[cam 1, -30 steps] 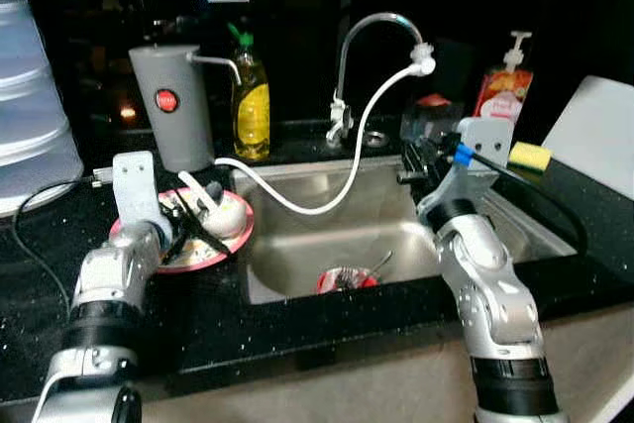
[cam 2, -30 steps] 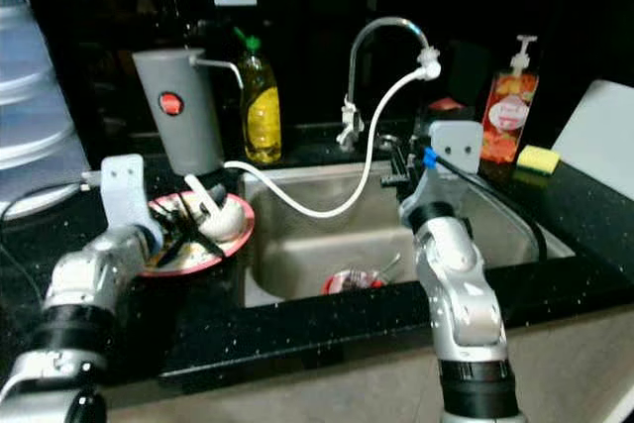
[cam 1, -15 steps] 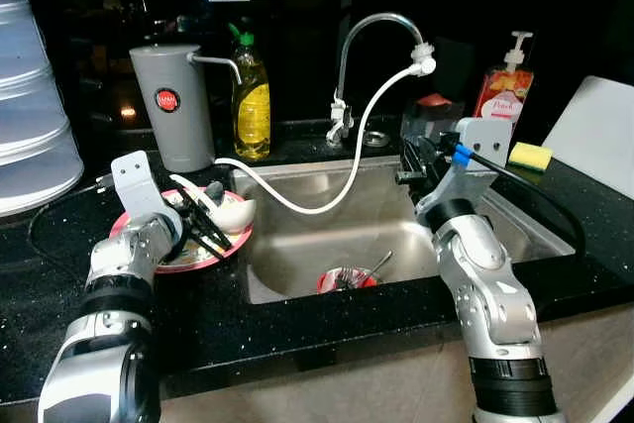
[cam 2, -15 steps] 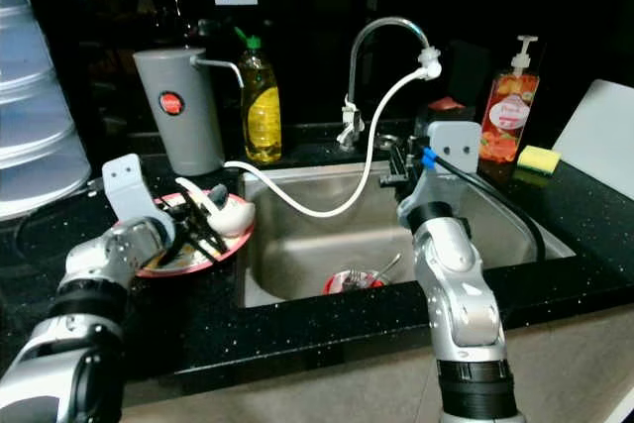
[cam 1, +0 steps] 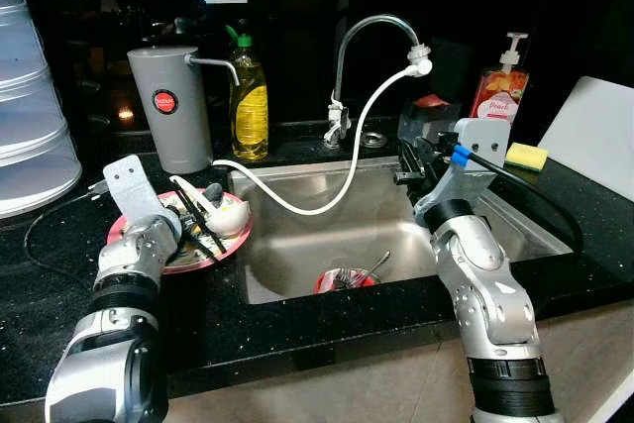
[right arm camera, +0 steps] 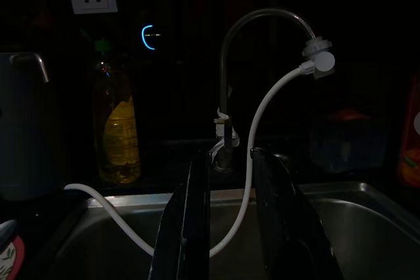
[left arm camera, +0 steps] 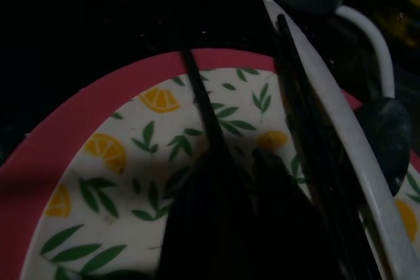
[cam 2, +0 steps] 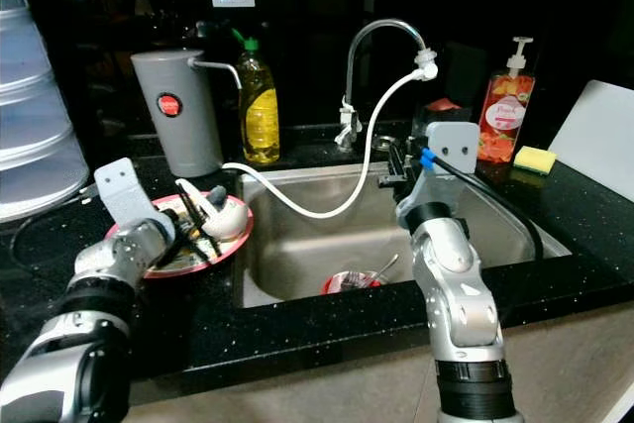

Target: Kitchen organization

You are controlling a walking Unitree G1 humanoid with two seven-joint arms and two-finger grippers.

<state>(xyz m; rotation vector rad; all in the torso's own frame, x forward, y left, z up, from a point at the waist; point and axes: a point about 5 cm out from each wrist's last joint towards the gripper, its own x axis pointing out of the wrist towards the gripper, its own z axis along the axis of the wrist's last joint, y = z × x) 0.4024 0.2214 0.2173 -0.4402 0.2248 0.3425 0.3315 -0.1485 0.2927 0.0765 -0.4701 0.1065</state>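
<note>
Pink-rimmed plate (cam 1: pixel 158 263) with a lemon print sits on the black counter (cam 1: pixel 297 329) just left of the steel sink (cam 1: pixel 505 215), probably staged there for washing. Left gripper (cam 1: pixel 203 228) rests low over it, fingers (left arm camera: pixel 203 106) parted with nothing between them; a white ladle-like utensil (left arm camera: pixel 341 129) lies across the plate just beside one finger, the likely pick. Right gripper (cam 2: pixel 394 170) hovers above the sink's back edge, fingers (right arm camera: pixel 197 214) slightly apart and empty, pointing at the faucet (right arm camera: pixel 256 27). White hose (cam 1: pixel 337 190) droops from the spout into the basin. Red dish with cutlery (cam 1: pixel 347 279) waits at the sink bottom.
</note>
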